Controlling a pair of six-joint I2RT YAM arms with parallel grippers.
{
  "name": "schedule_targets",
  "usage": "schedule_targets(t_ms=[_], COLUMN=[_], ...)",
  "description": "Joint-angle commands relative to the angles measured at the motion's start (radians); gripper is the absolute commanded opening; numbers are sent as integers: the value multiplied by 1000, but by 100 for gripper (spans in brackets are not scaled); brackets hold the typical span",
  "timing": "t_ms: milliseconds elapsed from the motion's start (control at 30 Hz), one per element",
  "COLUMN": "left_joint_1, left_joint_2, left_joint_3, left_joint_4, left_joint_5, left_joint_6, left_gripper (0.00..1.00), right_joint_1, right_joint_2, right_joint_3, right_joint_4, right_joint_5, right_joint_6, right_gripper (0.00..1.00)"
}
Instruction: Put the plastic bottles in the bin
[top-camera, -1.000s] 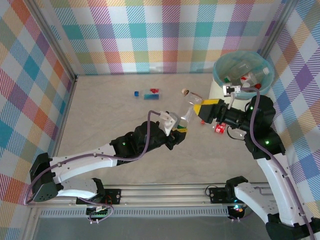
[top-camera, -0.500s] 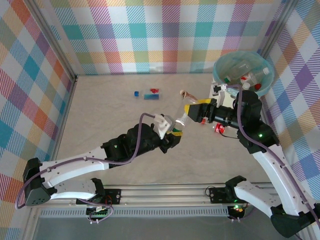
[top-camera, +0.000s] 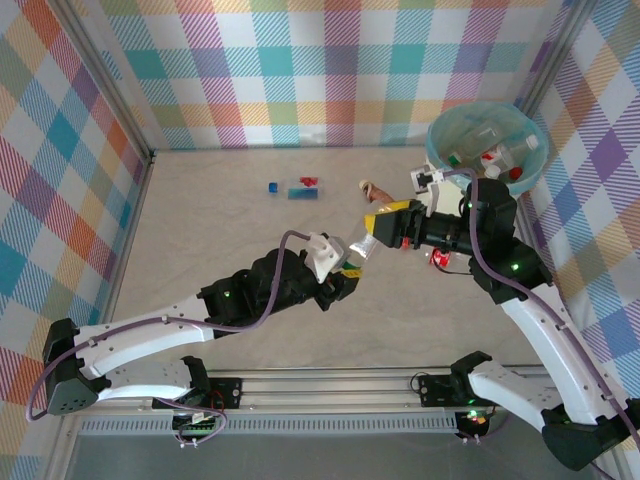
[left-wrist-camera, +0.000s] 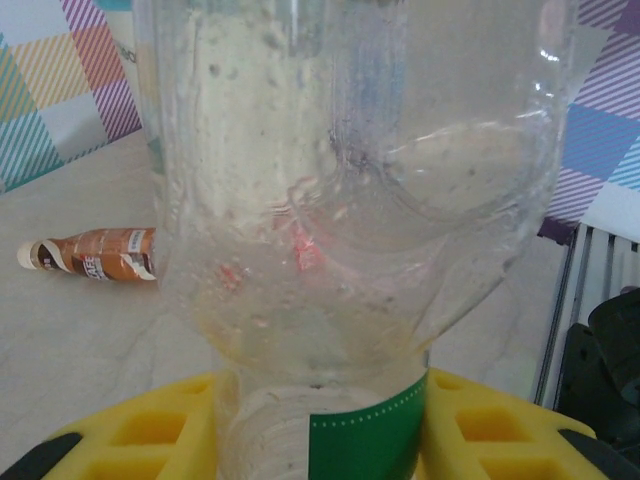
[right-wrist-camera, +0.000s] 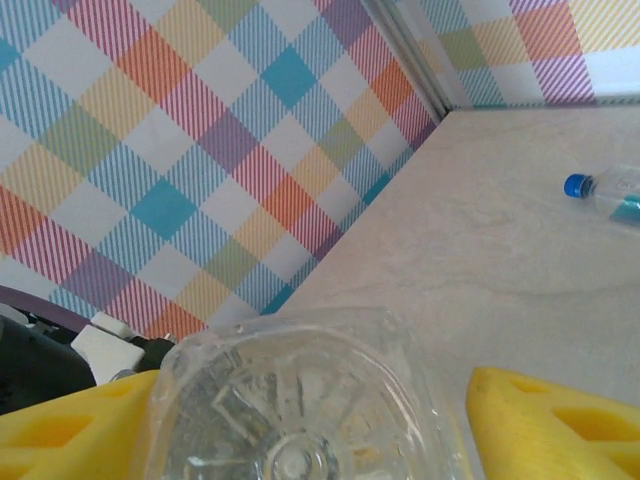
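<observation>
Teal-blue plastic lines the big round bin (top-camera: 445, 122), which stands in the far right corner of the table (top-camera: 220, 220). A few small bottles (top-camera: 497, 155) lie inside it, clear ones with red caps and labels.

Near the middle of the table, the left gripper (top-camera: 350, 265) is squeezed tight on a clear bottle (top-camera: 362, 246). Its yellow fingers (left-wrist-camera: 140, 430) press the bottle on both sides, down by a green label. The right gripper (top-camera: 385, 222) sits around the other end of that bottle, but it is spread wide — the right wrist view shows a gap between one yellow finger (right-wrist-camera: 560, 420) and the bottle.

A brown bottle (top-camera: 376, 188) lies flat on the table just behind the two grippers. A blue-capped bottle (top-camera: 297, 191) lies near the back edge. A red-capped bottle (top-camera: 438, 259) lies beside the right arm — nothing holds any of these.
</observation>
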Motion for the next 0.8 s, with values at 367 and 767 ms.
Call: schedule_targets(t_ms=[367,767], left_joint_1=[-9,-9], left_joint_2=[-44,-82], left_joint_3=[79,81], left_joint_4=[-37,-63], left_joint_5=[-11,-31], left_joint_6=[11,-3], left_gripper=[55,59], right_joint_1=[5,-15], right_joint_2=[-20,72], right_joint_3=[234,492], right_joint_4=[-241,-147], right_joint_5=[350,1141], right_joint_6=[-170,-755], right_gripper=[61,57])
